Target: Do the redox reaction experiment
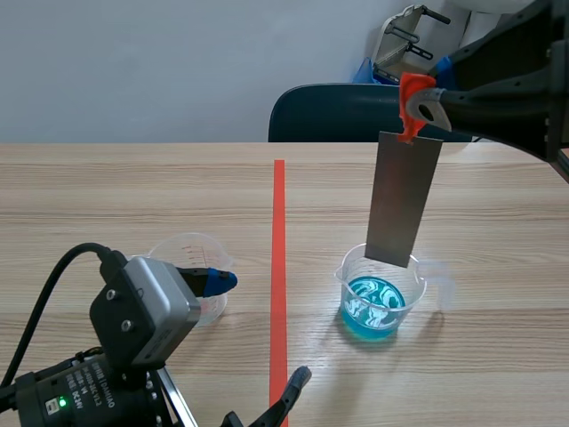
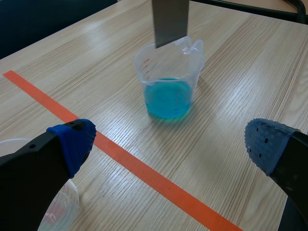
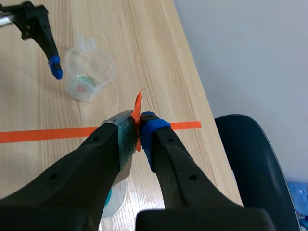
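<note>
In the scene view, the right hand [image 1: 416, 105] is reaching in from the upper right and clamping the orange-red tab [image 1: 410, 92] at the top of a grey metal strip [image 1: 404, 200]. The strip is hanging upright, its lower edge sitting at the mouth of the beaker of blue liquid [image 1: 380, 302], clear of the liquid. Whether the edge is below the rim cannot be told. The tape line [image 1: 279, 231] is running down the tabletop [image 1: 107, 196] between this beaker and the empty beaker [image 1: 182, 249]. Bare wood is lying open on every side of both. A chair [image 1: 338, 111] is standing past the far edge.

In the left wrist view, the left hand [image 2: 171, 142] is hovering with its fingers [image 2: 72, 142] spread wide and holding nothing. The blue-filled beaker [image 2: 168, 82] is standing well ahead of it, across the tape. The empty beaker's rim [image 2: 62, 211] is showing under one finger.

In the right wrist view, the right hand [image 3: 139, 131] is pressing its fingers tight on the strip's top end [image 3: 126, 139]. The empty beaker [image 3: 89, 72] is sitting far ahead, just beside the left hand's blue pad [image 3: 56, 72].
</note>
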You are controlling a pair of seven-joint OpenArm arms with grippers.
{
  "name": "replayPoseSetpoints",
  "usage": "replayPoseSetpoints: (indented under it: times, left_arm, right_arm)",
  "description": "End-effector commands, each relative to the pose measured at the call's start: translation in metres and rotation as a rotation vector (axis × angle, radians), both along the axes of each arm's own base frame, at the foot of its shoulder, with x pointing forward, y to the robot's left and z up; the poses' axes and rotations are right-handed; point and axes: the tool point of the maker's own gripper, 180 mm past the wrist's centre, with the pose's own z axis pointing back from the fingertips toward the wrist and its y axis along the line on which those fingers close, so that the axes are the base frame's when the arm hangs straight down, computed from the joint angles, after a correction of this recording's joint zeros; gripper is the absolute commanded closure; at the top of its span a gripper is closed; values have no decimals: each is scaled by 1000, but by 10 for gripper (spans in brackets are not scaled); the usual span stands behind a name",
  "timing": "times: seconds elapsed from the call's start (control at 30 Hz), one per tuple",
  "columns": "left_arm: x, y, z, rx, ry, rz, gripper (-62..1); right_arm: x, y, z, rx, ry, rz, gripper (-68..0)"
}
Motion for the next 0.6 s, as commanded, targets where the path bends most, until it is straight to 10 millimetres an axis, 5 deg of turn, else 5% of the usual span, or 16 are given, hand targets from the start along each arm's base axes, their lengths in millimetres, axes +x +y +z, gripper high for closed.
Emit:
replayPoseSetpoints:
  times: [0.0, 0.57]
  left_arm:
    - [2, -2, 7, -25, -13, 4, -623]
    - [2, -2, 7, -25, -13, 4, -623]
  right_arm:
    - [0, 1, 4, 25, -5, 12, -8]
    - [-5, -7, -21, 87, 50, 40, -8]
